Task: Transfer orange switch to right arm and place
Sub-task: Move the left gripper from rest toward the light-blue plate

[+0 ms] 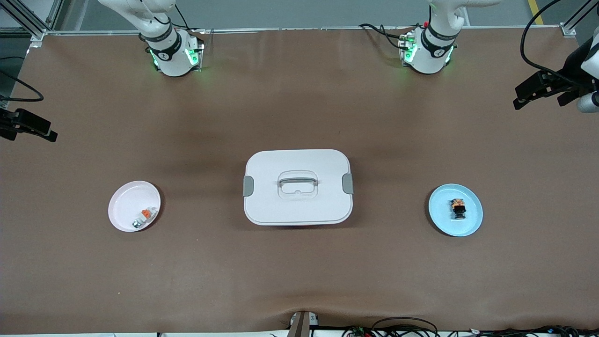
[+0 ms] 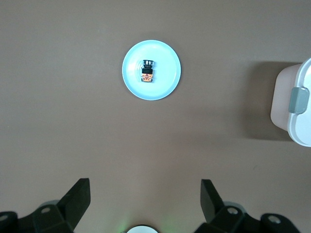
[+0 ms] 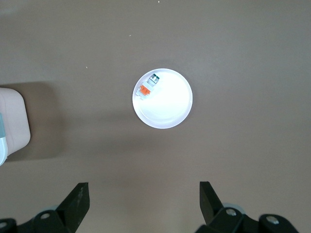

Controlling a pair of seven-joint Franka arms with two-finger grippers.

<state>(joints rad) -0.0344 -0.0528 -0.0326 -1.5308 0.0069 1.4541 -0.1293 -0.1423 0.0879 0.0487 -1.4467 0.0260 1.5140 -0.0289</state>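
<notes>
The orange switch (image 1: 458, 208), a stubby black cylinder with orange marks, lies on a light blue plate (image 1: 442, 210) toward the left arm's end of the table. In the left wrist view the switch (image 2: 147, 73) lies on the plate (image 2: 167, 73). My left gripper (image 1: 517, 97) is open and empty, high over the table's edge at that end; its own view (image 2: 146, 194) shows it well apart from the plate. My right gripper (image 1: 49, 131) is open and empty, high over the right arm's end; it also shows in its own view (image 3: 144, 196).
A white lidded box (image 1: 271, 201) with a handle and grey latches stands mid-table. A white plate (image 1: 126, 201) toward the right arm's end holds a small white piece with an orange tab (image 1: 144, 216); the right wrist view shows the plate (image 3: 170, 104) and the piece (image 3: 148, 86).
</notes>
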